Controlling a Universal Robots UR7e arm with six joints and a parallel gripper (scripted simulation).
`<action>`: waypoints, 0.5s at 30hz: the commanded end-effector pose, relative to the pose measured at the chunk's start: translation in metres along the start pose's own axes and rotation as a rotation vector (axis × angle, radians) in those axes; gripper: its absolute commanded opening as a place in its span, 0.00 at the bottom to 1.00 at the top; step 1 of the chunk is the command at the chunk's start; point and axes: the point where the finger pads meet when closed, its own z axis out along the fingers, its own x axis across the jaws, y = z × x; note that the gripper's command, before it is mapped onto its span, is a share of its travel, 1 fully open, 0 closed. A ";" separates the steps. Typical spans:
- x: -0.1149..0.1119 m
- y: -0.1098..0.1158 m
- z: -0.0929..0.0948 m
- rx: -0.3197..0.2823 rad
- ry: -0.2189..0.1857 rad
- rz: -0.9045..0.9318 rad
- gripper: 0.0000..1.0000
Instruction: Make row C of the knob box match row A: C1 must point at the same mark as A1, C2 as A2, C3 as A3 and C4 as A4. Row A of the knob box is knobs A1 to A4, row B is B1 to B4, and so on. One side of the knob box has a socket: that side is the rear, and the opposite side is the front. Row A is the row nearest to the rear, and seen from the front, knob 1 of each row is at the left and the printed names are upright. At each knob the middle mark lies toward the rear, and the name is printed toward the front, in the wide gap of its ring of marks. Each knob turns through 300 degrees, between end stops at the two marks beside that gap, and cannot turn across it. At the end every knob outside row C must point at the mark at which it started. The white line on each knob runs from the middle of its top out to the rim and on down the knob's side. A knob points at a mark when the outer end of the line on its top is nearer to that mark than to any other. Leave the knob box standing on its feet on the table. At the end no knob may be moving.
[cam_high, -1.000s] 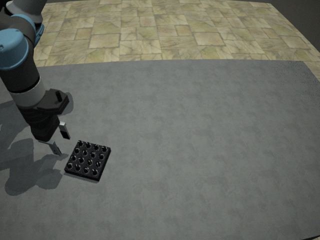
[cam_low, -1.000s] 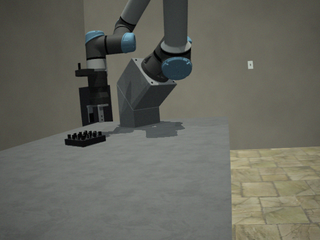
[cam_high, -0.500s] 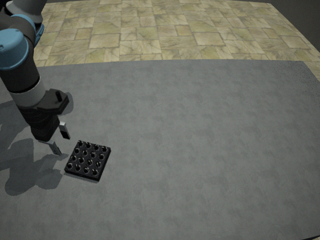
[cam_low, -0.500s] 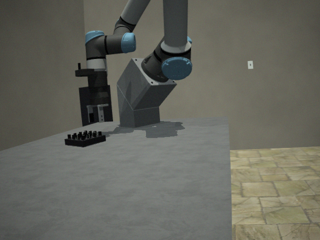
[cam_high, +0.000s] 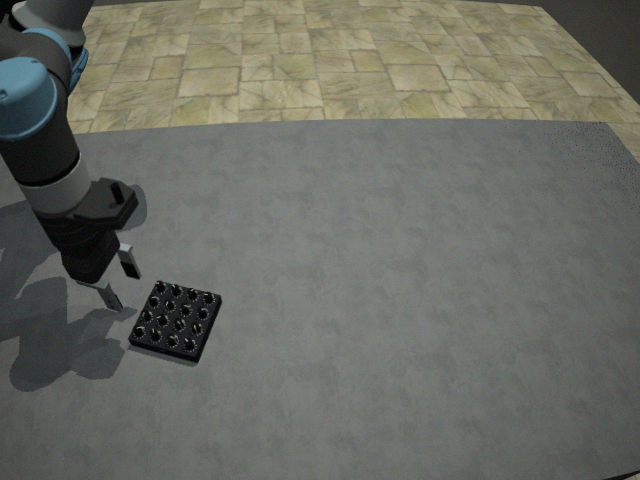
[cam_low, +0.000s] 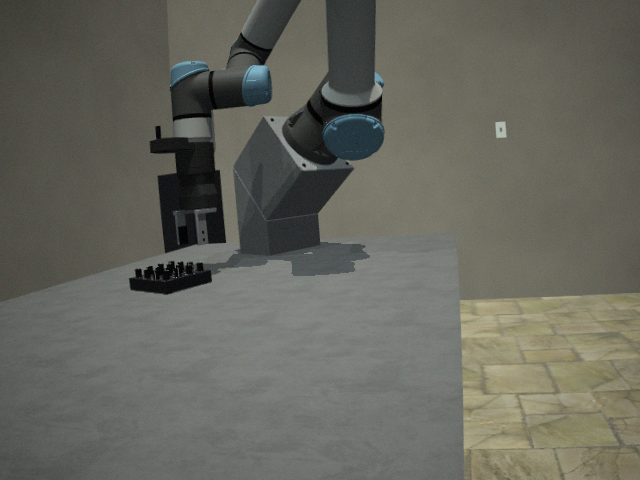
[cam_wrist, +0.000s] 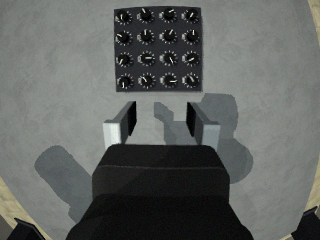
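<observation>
Knob names (cam_wrist: 139, 59) (sadly) too small.

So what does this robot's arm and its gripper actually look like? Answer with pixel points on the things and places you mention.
The arm (cam_high: 38, 149) (cam_low: 193, 95) has pale grey tubes, dark grey joints and glossy blue rounded caps, with thin black rings. The gripper (cam_high: 125, 284) (cam_low: 191, 241) (cam_wrist: 161, 112) has a blocky black body and two flat, silvery-grey fingers with black inner pads. I see no loose cables.
</observation>
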 end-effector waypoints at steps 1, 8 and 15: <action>0.001 -0.005 -0.002 0.002 0.004 0.026 1.00; 0.004 -0.014 -0.003 0.002 0.005 0.133 1.00; 0.006 -0.023 -0.005 0.003 0.007 0.256 1.00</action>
